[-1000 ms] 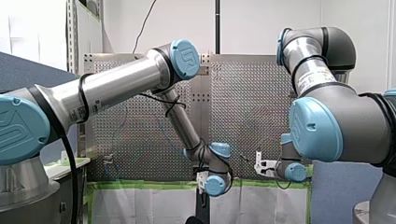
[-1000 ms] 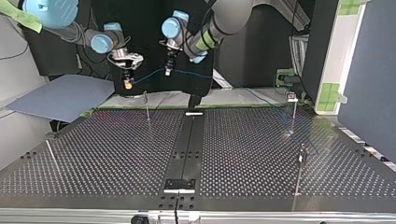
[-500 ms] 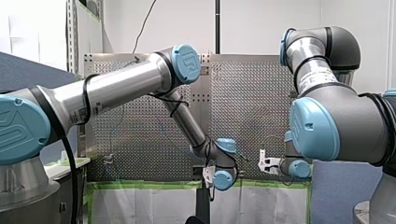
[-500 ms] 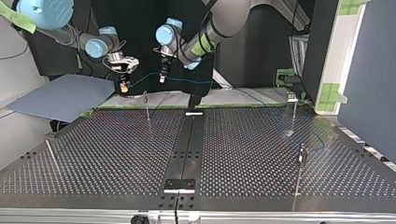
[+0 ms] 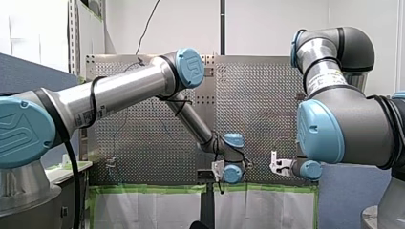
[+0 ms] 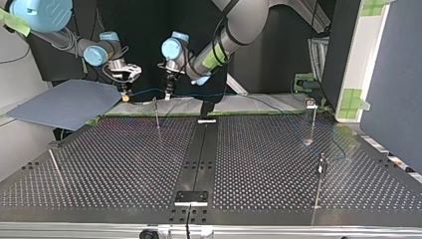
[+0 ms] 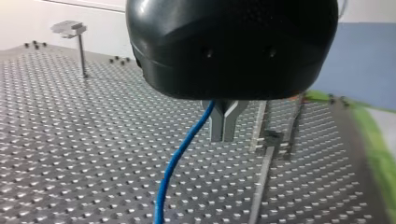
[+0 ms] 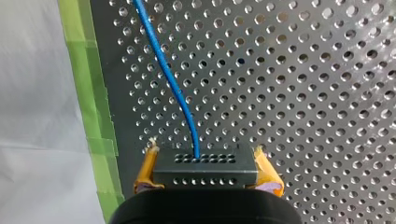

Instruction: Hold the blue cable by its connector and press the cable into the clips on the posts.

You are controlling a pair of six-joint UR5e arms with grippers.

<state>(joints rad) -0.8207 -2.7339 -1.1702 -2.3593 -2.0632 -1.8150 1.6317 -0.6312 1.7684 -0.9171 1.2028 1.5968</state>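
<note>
Above the bench, my right pincer clasps the connector; my left pincer is clenched on the blue cable.

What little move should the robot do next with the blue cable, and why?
Probably move my right gripper away from my left one to draw the cable taut: the blue cable hangs slack between my right gripper and my left gripper, seemingly just above the post between them, not yet in its clip.

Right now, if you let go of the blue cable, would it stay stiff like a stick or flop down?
Probably floppy: the blue cable bends in a curve away from the connector in my right gripper. It looks thin and likely light, hanging in a loose curve under my left gripper. Pushed, it should bend rather than snap.
</note>
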